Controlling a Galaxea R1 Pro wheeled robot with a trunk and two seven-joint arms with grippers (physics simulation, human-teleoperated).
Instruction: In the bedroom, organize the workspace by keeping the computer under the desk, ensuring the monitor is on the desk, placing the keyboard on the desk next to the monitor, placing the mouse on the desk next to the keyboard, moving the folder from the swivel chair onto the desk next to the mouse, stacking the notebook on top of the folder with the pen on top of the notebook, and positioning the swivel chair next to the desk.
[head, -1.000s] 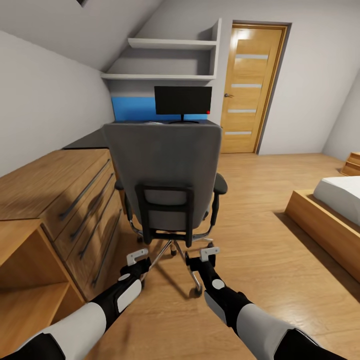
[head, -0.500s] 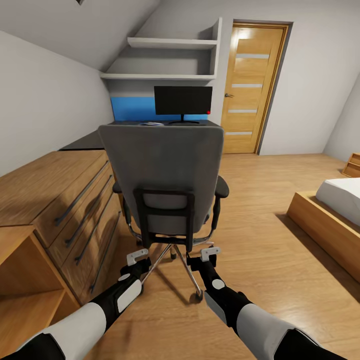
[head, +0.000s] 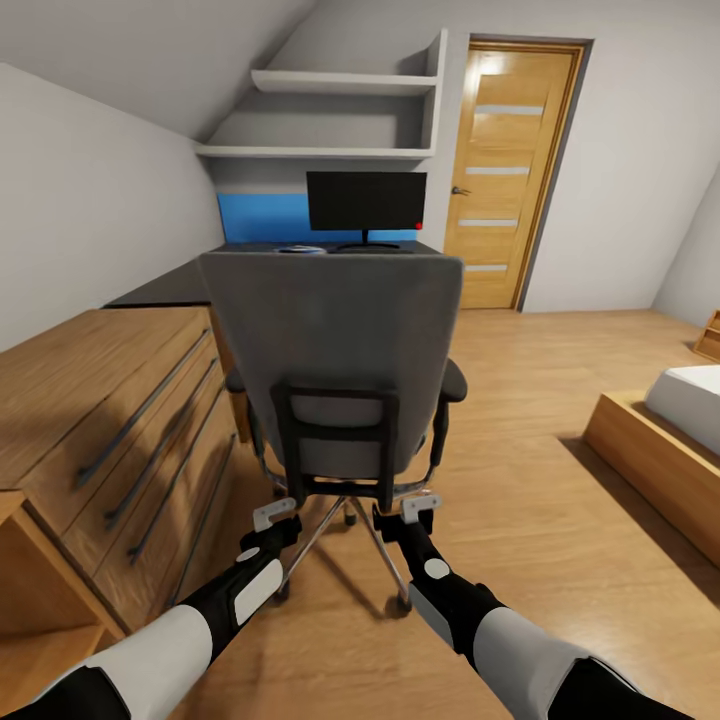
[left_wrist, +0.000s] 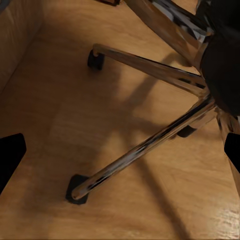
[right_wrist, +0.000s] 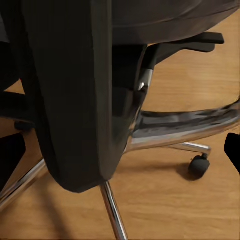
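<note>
Grey upholstery looms larger as I roll the swivel chair (head: 335, 370) forward, its back now nearer the desk (head: 170, 288) and monitor (head: 366, 202). My left gripper (head: 274, 514) and right gripper (head: 419, 506) hang released, empty, behind its base. Parking it deskside looks close.

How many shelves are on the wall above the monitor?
2: the upper shelf under the sloped ceiling, and the lower shelf just above the monitor.
</note>
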